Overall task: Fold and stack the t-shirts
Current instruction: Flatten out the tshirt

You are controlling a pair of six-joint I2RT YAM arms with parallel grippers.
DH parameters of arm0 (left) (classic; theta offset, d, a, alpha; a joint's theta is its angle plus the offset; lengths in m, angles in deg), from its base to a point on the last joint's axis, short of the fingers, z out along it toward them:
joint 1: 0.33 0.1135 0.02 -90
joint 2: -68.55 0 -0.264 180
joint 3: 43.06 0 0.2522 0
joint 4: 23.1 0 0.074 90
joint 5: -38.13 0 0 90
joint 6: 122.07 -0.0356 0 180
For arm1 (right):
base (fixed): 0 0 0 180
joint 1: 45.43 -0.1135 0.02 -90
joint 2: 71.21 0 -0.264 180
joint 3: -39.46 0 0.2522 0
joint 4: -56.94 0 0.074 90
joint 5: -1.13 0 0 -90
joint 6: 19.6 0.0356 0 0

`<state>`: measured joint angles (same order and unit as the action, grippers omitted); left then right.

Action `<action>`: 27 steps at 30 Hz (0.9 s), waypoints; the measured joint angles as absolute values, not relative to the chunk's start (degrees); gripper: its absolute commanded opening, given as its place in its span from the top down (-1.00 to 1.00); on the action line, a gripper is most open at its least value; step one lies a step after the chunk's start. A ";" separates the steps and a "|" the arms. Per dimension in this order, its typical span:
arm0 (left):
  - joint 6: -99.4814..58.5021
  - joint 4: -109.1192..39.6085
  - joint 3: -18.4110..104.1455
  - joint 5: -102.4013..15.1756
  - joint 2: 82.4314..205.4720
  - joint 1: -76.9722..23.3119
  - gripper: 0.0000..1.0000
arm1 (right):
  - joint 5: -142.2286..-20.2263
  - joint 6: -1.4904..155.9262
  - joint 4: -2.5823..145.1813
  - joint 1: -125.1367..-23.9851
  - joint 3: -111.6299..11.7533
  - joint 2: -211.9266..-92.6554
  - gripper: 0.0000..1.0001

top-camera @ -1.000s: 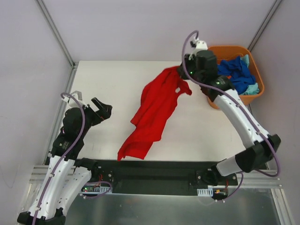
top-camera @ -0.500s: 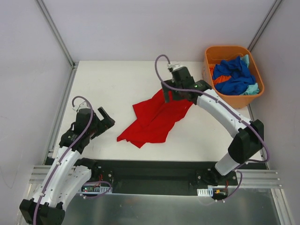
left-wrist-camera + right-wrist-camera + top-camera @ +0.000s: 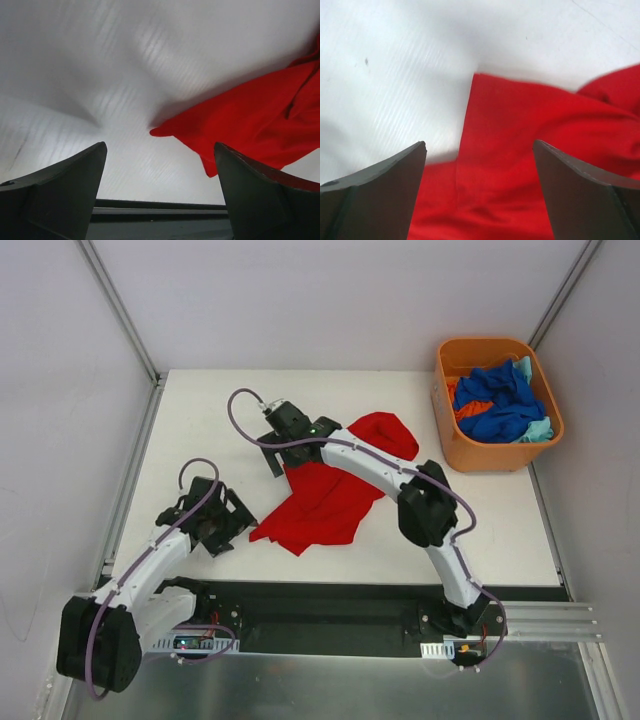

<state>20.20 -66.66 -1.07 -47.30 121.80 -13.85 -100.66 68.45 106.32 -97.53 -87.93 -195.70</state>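
Note:
A bright red t-shirt (image 3: pixel 330 505) lies crumpled in the middle of the white table. My right gripper (image 3: pixel 278 462) hovers open at the shirt's far left edge. In the right wrist view the red cloth (image 3: pixel 520 150) lies below the spread right gripper (image 3: pixel 479 143), which holds nothing. My left gripper (image 3: pixel 238 530) stands open, low over the table, just left of the shirt's near corner. The left wrist view shows that corner (image 3: pixel 240 120) ahead and to the right of the empty left gripper (image 3: pixel 160 145). Royal blue (image 3: pixel 495 405), orange (image 3: pixel 462 408) and pale teal (image 3: pixel 540 430) t-shirts lie bundled in the tub.
An orange plastic tub (image 3: pixel 490 343) stands at the table's back right corner. My right arm (image 3: pixel 370 460) reaches across the red shirt from the right. A black rail (image 3: pixel 330 605) runs along the table's near edge. Grey walls close off the left, back and right sides.
My right gripper opened and let go of the red shirt, which dropped in a heap, then swung left over it. My left gripper moved down and right toward the shirt's near corner.

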 measured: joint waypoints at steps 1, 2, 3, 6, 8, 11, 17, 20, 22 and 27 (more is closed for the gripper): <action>20.66 -65.11 -1.29 -46.31 122.91 -13.85 -0.72 | -100.77 68.29 106.30 -97.40 -89.54 -197.62 -0.81; 21.10 -63.51 -1.45 -45.35 124.20 -13.85 -0.68 | -100.84 67.90 106.78 -97.29 -92.43 -200.42 -0.79; 21.38 -61.96 -1.55 -44.50 125.89 -13.85 -0.66 | -100.79 67.33 106.65 -97.18 -94.27 -202.23 -0.79; 21.95 -58.29 -1.62 -42.11 130.89 -13.91 -0.48 | -100.86 65.12 105.90 -96.94 -99.25 -207.72 -0.73; 22.47 -56.19 -1.58 -40.58 132.60 -14.22 -0.33 | -100.88 63.73 105.27 -96.90 -100.28 -209.68 -0.68; 22.93 -53.44 -1.55 -39.16 134.59 -14.99 0.06 | -100.97 61.74 104.57 -96.92 -101.09 -212.33 -0.54; 22.98 -51.65 -1.58 -38.66 137.25 -15.77 1.00 | -101.53 59.73 103.50 -96.90 -101.59 -215.00 0.26; 22.47 -51.30 -1.45 -38.66 137.62 -15.77 1.00 | -102.28 59.25 103.39 -96.83 -101.48 -215.21 0.66; 22.08 -51.30 -1.01 -38.68 137.60 -15.77 1.00 | -102.78 58.92 103.43 -96.72 -101.30 -215.19 0.98; 19.81 -52.21 1.59 -39.16 134.46 -15.77 1.00 | -106.39 56.21 102.65 -96.31 -99.25 -213.03 0.99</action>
